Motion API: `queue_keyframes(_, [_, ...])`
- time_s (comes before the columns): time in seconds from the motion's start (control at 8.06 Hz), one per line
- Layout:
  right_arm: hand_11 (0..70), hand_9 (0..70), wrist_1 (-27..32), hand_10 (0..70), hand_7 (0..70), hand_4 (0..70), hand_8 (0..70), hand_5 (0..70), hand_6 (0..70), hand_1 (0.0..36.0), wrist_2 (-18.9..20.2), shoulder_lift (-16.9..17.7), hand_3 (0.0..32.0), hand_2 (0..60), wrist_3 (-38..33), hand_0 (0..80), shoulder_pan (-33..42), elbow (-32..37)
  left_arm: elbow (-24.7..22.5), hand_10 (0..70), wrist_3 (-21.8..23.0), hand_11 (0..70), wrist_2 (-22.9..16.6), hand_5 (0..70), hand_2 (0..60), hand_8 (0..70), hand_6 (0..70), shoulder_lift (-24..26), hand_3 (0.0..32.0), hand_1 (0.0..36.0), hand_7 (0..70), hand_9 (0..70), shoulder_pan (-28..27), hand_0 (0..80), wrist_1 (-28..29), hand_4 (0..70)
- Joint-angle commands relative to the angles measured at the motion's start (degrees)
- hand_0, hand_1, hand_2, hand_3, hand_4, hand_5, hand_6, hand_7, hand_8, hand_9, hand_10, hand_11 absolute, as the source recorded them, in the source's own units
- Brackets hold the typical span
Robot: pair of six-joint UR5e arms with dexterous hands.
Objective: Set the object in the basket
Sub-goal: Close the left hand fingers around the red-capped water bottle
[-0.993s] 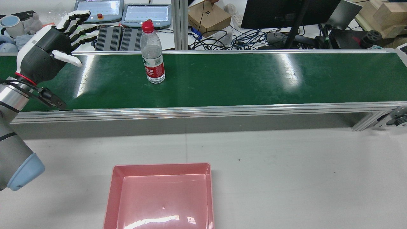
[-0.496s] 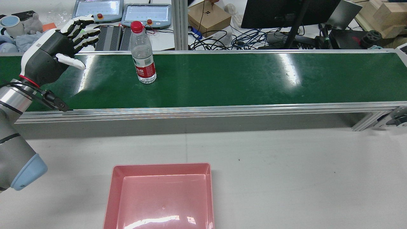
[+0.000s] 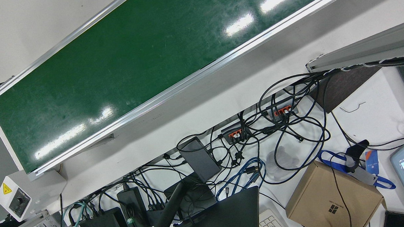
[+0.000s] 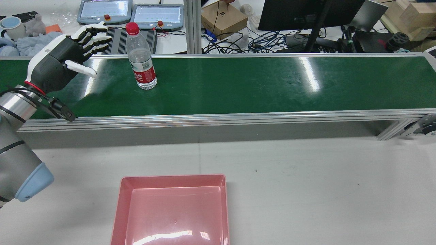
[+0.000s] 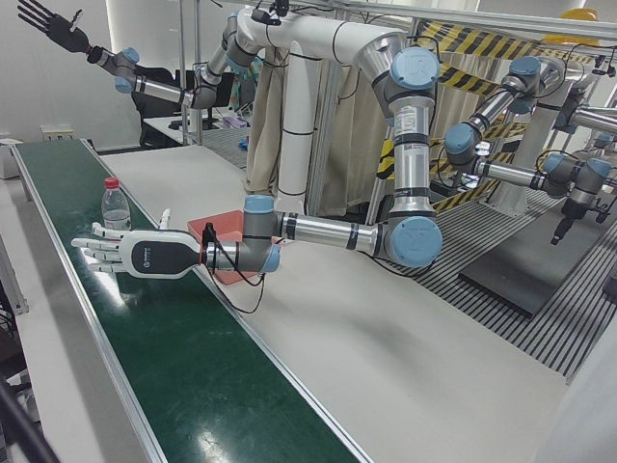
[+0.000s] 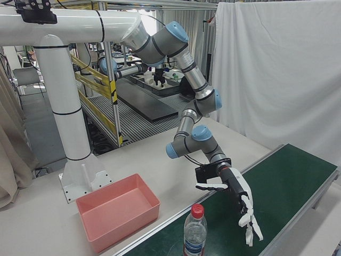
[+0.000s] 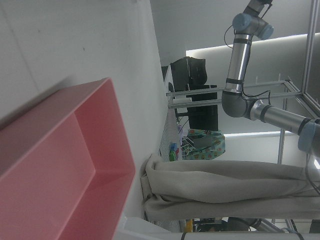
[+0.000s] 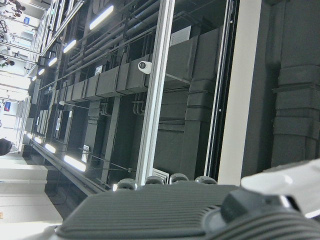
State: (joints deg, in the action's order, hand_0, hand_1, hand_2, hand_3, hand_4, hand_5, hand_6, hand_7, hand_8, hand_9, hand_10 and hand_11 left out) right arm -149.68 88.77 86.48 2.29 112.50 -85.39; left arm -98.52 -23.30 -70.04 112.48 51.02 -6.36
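A clear water bottle (image 4: 141,61) with a red cap and red label stands upright on the green conveyor belt (image 4: 255,85). My left hand (image 4: 68,58) hovers over the belt to the bottle's left, open, fingers spread toward it, a gap between them. The left-front view shows the hand (image 5: 135,253) beside the bottle (image 5: 116,207); the right-front view shows the hand (image 6: 237,200) and the bottle (image 6: 195,232). The empty pink basket (image 4: 173,211) sits on the white table near me and also shows in the left hand view (image 7: 60,165). My right hand (image 5: 46,24) is raised high, open and empty.
The belt's aluminium rail (image 4: 218,117) runs between the belt and the white table (image 4: 306,177). Behind the belt are control pendants (image 4: 156,15), a cardboard box (image 4: 223,18), cables and a monitor (image 4: 306,13). The front view shows the bare belt (image 3: 116,62) and the cables.
The bottle has travelled left along the belt toward my left hand. The left hand has shifted slightly right and down, still open.
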Motion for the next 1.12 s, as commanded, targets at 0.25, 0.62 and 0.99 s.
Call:
queue_keyframes(0.25, [0.0,0.0,0.0,0.0,0.0,0.0,0.0,0.0,0.0,0.0,0.0,0.0,0.0,0.0,0.0,0.0,0.0,0.0,4.4,7.5,0.0,12.2,-0.9,32.8,0.0,12.1,5.8,4.2,7.0,5.1,5.0,14.2,0.0,54.3,-0.2,4.3])
queue_keyframes(0.62, [0.0,0.0,0.0,0.0,0.0,0.0,0.0,0.0,0.0,0.0,0.0,0.0,0.0,0.0,0.0,0.0,0.0,0.0,4.2,7.5,-0.1,12.2,-1.1,33.0,0.0,12.0,5.7,4.2,7.4,5.3,5.1,14.1,-0.1,54.5,-0.5,3.1])
queue_keyframes(0.99, [0.0,0.0,0.0,0.0,0.0,0.0,0.0,0.0,0.0,0.0,0.0,0.0,0.0,0.0,0.0,0.0,0.0,0.0,4.0,8.4,0.0,13.4,-1.6,33.4,0.0,14.0,6.7,4.2,7.2,5.5,5.7,14.9,0.0,54.6,-0.8,5.5])
